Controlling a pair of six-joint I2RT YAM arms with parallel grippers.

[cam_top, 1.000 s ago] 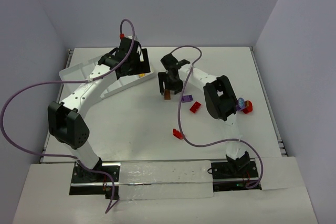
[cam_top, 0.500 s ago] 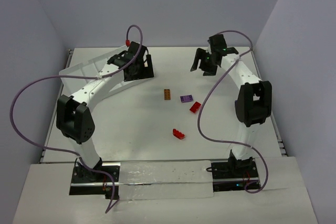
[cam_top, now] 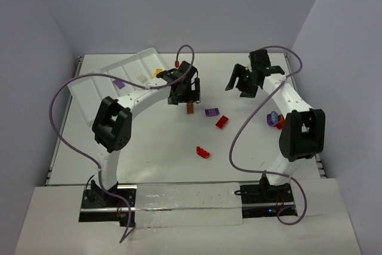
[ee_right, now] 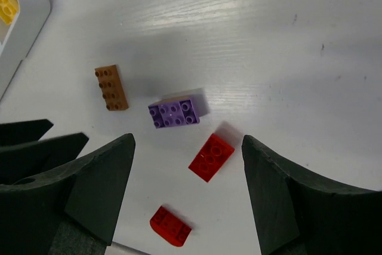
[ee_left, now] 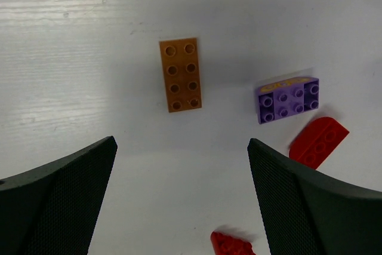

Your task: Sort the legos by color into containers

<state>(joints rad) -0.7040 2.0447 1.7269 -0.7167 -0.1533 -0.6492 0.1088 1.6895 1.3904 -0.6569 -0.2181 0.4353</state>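
White table (cam_top: 149, 147), flat eight-stud orange lego (ee_left: 180, 76)

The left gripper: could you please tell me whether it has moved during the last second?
Yes. The left gripper has swung right, off the white tray and over to the orange brick.

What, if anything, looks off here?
The white tray sits skewed to the table edges, far left. Loose mid-table: orange lego, purple lego, red lego, second red lego. No visible damage.
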